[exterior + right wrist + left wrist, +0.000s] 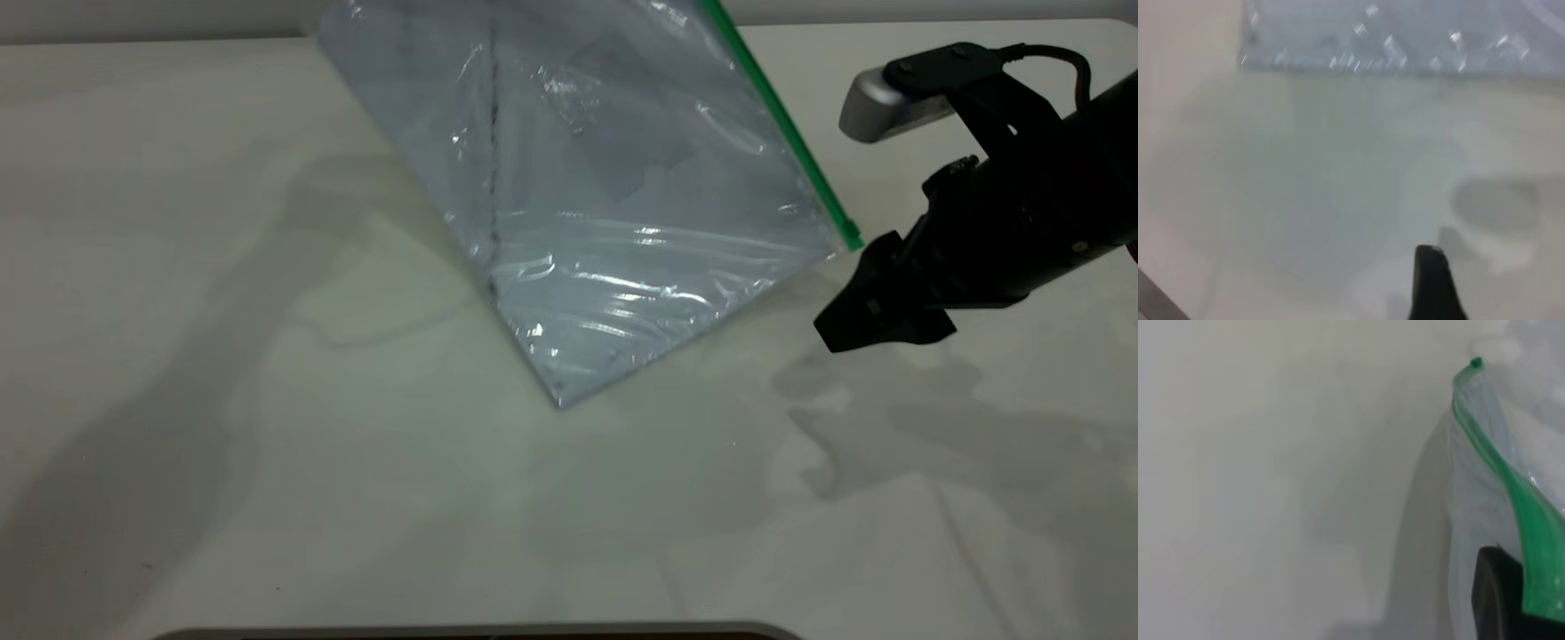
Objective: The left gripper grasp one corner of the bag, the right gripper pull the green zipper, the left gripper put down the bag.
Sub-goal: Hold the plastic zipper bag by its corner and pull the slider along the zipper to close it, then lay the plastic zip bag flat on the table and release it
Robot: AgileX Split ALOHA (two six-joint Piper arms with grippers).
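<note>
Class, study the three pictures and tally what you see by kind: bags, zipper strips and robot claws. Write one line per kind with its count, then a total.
Bags: 1, the bag, lifted, one corner on the table.
Zipper strips: 1, the green zipper.
Robot claws: 2, the left claw at the bag's green edge, the right claw beside the bag.
Total: 4.

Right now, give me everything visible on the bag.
The bag is a large flat pouch of clear, glossy, wrinkled plastic with pale paper showing through and a dark streak running down it. The green zipper runs along its right edge, ending at the bag's right-hand corner. The bag is lifted and tilted, top out of frame, its lowest corner at or near the table. In the left wrist view the left pincer grips it at the green strip. The right pincer sits just right of it, apart.
</note>
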